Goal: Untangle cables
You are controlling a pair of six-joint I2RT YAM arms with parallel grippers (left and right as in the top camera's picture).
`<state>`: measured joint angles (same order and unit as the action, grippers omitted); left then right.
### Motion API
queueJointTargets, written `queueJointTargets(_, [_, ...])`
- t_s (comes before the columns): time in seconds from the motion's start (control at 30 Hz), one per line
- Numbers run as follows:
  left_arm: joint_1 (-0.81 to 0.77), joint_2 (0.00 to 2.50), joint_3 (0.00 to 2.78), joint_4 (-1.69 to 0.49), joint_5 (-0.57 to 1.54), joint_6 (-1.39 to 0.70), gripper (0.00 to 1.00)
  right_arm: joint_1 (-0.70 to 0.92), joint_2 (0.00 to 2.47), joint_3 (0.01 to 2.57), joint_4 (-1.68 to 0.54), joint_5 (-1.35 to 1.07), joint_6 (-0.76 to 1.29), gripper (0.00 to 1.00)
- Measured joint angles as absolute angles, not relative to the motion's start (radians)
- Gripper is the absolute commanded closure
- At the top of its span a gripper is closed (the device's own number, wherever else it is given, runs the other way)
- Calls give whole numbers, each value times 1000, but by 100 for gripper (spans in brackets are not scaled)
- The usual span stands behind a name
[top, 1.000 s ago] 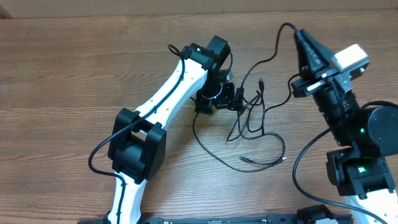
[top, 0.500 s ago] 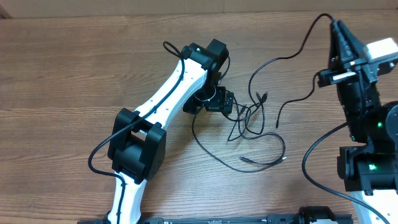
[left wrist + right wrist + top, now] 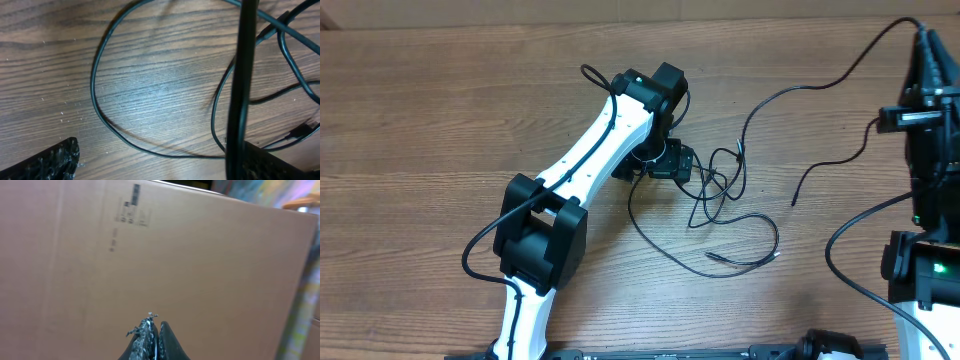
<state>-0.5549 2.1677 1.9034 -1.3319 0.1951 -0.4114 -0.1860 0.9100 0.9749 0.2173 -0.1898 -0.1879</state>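
I had the right gripper (image 3: 921, 32) well to the right of the cables (image 3: 720, 192) and farther back, its fingers pressed together on one strand (image 3: 790, 92) that arced slackly from its tip down into them. The left gripper (image 3: 670, 163) hung spread wide at the cables' left edge, holding nothing, with a loop (image 3: 100, 110) lying on the table (image 3: 150, 85) below it. I judged I should draw the strand away from the cables slowly and pin that loop with the left, so the whole heap didn't drag along. The crossings were too fine to read from overhead. The right wrist view gave only a brown box (image 3: 200, 255) and fingertips, the pinch itself barely visible. A blurred dark bar (image 3: 242, 90) crossed the left wrist view, and I couldn't tell what it was.
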Motion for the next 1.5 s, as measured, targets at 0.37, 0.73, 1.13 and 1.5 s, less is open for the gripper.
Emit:
queueJointTargets(0.37, [-555,2168,1903,-1293,193,-412,0,-223,910,975,194,-183,-187,96])
queueJointTargets(0.73, [-556,2168,1903,-1235,193,-487,0,-223,967,975,214,-186,-39,96])
queueJointTargets(1.13, [-597,2168,1903,-1150,263,-594,0,-223,1006,975,432,-314,136,96])
queueJointTargets(1.5, [-668,2168,1903,-1129,276,-597,0,-223,1006,975,606,-339,252,96])
